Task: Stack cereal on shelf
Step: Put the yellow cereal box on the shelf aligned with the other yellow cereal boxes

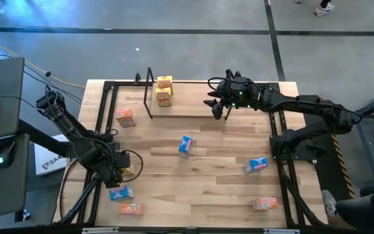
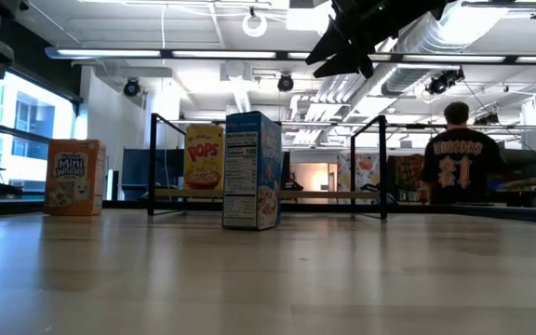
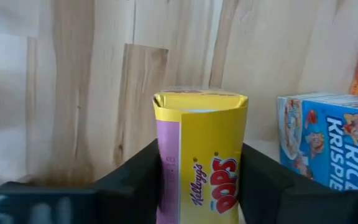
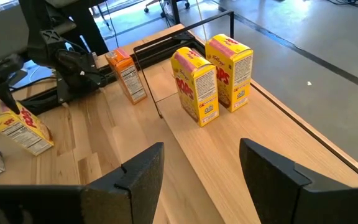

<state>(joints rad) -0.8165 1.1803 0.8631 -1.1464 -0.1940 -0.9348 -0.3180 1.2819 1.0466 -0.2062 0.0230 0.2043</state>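
The shelf (image 1: 206,116) is a low black rod frame on a wooden board at the table's far edge. Two yellow cereal boxes (image 1: 164,91) stand upright on its left end, also seen in the right wrist view (image 4: 194,84). My right gripper (image 1: 218,107) hovers open above the shelf's right end, touching nothing (image 4: 201,174). My left gripper (image 1: 125,168) is near the table's left edge, shut on a yellow Pops box (image 3: 201,155). Blue and orange boxes lie scattered over the table. My left gripper pinches the yellow Pops box between its two fingers (image 3: 263,180), one on each narrow side (image 3: 166,168) of the box. The fingers lie along the box, whose flap end (image 3: 197,99) points away from the wrist. In the right wrist view the box (image 4: 20,127) sits tilted below the gripper.
An orange box (image 1: 125,117) stands left of the shelf. Blue boxes are at the table's middle (image 1: 186,145), right (image 1: 256,164) and near left (image 1: 121,193); orange ones lie near the front edge (image 1: 131,208) (image 1: 265,204). A person (image 2: 459,158) stands beyond the table.
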